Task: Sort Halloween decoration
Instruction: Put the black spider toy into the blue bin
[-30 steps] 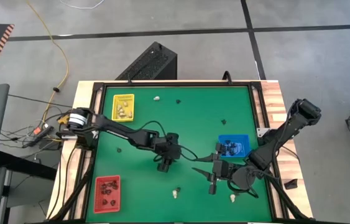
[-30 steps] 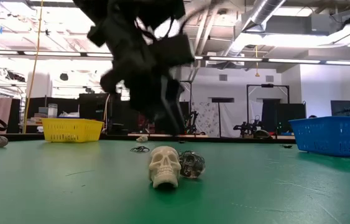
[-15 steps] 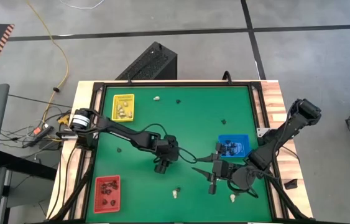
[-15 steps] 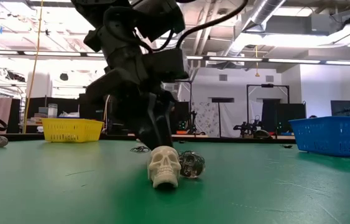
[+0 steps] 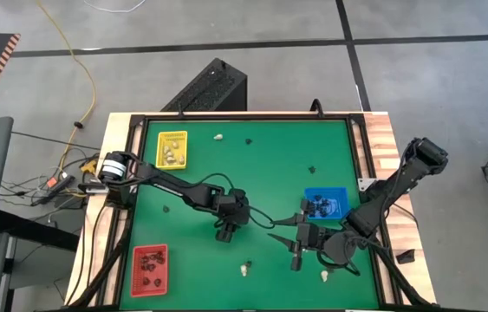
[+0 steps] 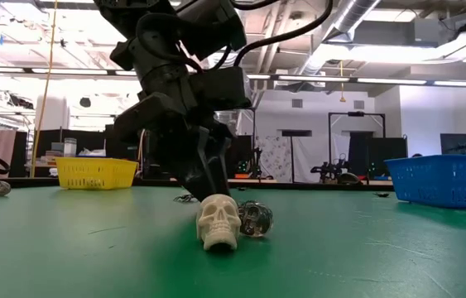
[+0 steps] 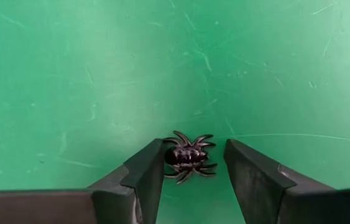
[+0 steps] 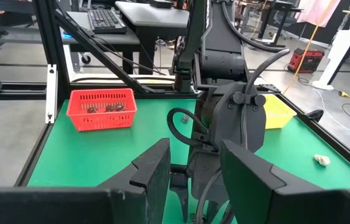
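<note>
My left gripper point(image 5: 226, 234) points down at the green mat near the table's middle and is open. In the left wrist view a tiny black spider point(image 7: 189, 157) lies flat on the mat between its two fingertips point(image 7: 193, 149), closer to one finger. In the low view that gripper point(image 6: 208, 186) stands low behind a cream skull point(image 6: 218, 222) and a clear trinket point(image 6: 255, 219). Other small trinkets lie scattered: cream ones point(image 5: 218, 137) point(image 5: 325, 276), black ones point(image 5: 249, 140) point(image 5: 311, 170). My right gripper point(image 5: 296, 253) waits open, level, near the blue tray.
A yellow tray point(image 5: 172, 148) sits at the far left, a red tray point(image 5: 150, 268) at the near left, a blue tray point(image 5: 326, 204) on the right, each holding trinkets. A black frame point(image 5: 244, 115) edges the mat. Cables hang from the left arm.
My left gripper has come down toward the mat and a little toward the table's left, ending low behind the cream skull. The skull and the other trinkets have stayed where they were.
</note>
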You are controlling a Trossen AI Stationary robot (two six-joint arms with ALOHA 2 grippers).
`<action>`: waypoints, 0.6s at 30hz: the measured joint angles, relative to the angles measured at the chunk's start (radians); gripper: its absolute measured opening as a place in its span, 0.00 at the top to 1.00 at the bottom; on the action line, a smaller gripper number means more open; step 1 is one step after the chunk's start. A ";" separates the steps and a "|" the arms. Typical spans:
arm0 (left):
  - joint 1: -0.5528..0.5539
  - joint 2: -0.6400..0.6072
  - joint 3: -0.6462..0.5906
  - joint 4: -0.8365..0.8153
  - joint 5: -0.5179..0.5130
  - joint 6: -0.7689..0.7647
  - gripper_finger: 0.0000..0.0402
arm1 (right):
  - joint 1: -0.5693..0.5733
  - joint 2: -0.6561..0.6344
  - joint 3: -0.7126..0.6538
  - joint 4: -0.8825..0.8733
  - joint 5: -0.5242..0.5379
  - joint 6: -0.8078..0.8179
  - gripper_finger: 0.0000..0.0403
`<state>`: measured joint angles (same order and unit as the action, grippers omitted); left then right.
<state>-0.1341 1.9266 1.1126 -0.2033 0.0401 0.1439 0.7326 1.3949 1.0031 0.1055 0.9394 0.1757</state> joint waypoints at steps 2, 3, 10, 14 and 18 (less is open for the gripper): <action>0.000 0.000 0.000 -0.001 0.000 -0.005 0.63 | 0.000 0.000 0.000 0.000 0.000 0.000 0.58; 0.000 0.000 0.000 -0.001 0.000 -0.006 0.64 | 0.000 0.000 0.000 0.000 0.000 0.000 0.58; 0.000 0.001 -0.001 -0.006 0.000 -0.009 0.70 | 0.000 0.000 0.000 0.000 0.000 0.000 0.58; 0.000 -0.002 -0.002 -0.008 -0.001 -0.009 0.72 | 0.000 0.000 0.000 0.000 0.000 0.000 0.58; 0.000 -0.008 -0.002 -0.003 -0.003 -0.009 0.73 | 0.000 0.000 0.000 0.000 0.000 0.000 0.58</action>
<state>-0.1341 1.9182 1.1110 -0.2062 0.0372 0.1345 0.7326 1.3949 1.0031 0.1058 0.9392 0.1760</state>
